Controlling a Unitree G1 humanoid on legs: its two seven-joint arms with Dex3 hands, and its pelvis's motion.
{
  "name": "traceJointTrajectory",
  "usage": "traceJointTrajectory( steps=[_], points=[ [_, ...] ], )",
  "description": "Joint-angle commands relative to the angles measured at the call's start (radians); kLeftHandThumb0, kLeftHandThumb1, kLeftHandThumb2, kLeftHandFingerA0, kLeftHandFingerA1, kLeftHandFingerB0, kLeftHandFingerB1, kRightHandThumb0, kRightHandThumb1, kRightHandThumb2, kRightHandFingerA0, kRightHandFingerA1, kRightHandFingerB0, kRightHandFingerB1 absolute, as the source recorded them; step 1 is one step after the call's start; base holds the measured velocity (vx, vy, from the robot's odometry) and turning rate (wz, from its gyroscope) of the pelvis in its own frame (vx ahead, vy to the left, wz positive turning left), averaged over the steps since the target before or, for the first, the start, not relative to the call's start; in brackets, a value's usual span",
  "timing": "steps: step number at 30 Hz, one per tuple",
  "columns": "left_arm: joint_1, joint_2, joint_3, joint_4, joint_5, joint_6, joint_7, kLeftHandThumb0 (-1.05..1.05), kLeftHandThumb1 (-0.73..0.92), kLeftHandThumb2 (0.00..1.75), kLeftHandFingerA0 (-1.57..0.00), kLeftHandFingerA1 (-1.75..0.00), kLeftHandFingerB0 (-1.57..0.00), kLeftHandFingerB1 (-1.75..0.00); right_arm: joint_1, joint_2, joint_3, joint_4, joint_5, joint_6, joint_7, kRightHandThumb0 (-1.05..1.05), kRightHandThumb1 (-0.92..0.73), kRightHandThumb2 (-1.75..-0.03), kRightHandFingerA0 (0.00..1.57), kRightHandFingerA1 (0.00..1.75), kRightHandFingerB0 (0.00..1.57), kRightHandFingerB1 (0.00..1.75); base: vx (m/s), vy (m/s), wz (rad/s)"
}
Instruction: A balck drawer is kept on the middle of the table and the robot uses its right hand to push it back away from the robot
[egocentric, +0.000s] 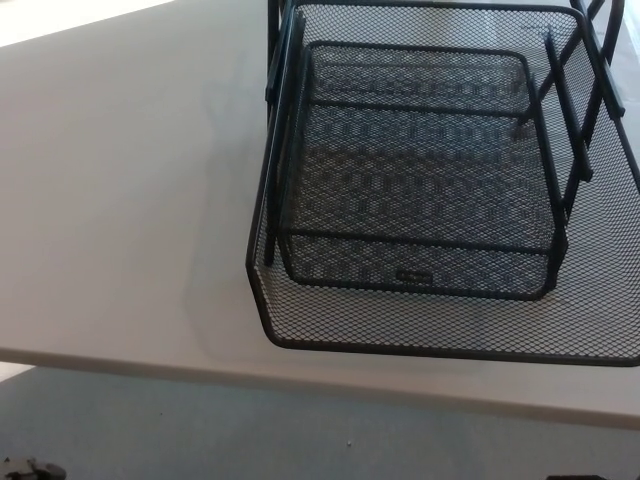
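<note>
Only a bit of each robot hand shows in the head view, so I cannot tell if the right hand is released, clenched or grasping something, and I cannot fix its place exactly. The black mesh drawer (430, 180) stands on the white table (110, 200), on the right half of the picture, with its right side cut by the picture edge. Its front rim (420, 345) lies close to the near edge of the table, almost above it, and a smaller inner tray (420, 170) sits inside the outer mesh basket. The long sides of the drawer run nearly straight away from the robot. Because the drawer is on the robot's right side, I judge that the right hand, coming in from the lower right, is the nearer one; the drawer would lie ahead of it and farther from the robot. The push should probably meet the front rim near its middle, and go along the long sides, otherwise the drawer could turn instead of sliding straight.
</note>
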Motion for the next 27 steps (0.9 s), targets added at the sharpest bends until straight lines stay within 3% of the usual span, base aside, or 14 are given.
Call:
traceJointTrajectory(
  steps=[1,16,27],
  points=[
    [-0.021,0.03,-0.009,0.015,0.013,-0.014,-0.029,-0.7,0.68,1.0,-0.34,-0.5,-0.2,-0.42,-0.058,-0.167,0.005,-0.248,0.287,0.113,0.307,-0.63,-0.78,-0.64,0.47,0.39,0.34,0.33,0.0,0.0,0.0],
    [-0.023,0.029,-0.014,0.024,0.015,-0.024,-0.025,-0.71,0.68,1.0,-0.34,-0.5,-0.2,-0.42,-0.406,-0.119,0.237,-0.231,0.223,0.268,0.416,-0.62,-0.74,-0.64,0.49,0.4,0.34,0.35,0.0,0.0,0.0],
    [-0.027,0.028,-0.012,0.03,0.011,-0.024,-0.031,-0.68,0.66,1.0,-0.36,-0.51,-0.2,-0.42,-0.558,-0.077,0.351,-0.237,0.185,0.38,0.442,-0.63,-0.75,-0.64,0.47,0.4,0.33,0.34,0.0,0.0,0.0]
  ],
)
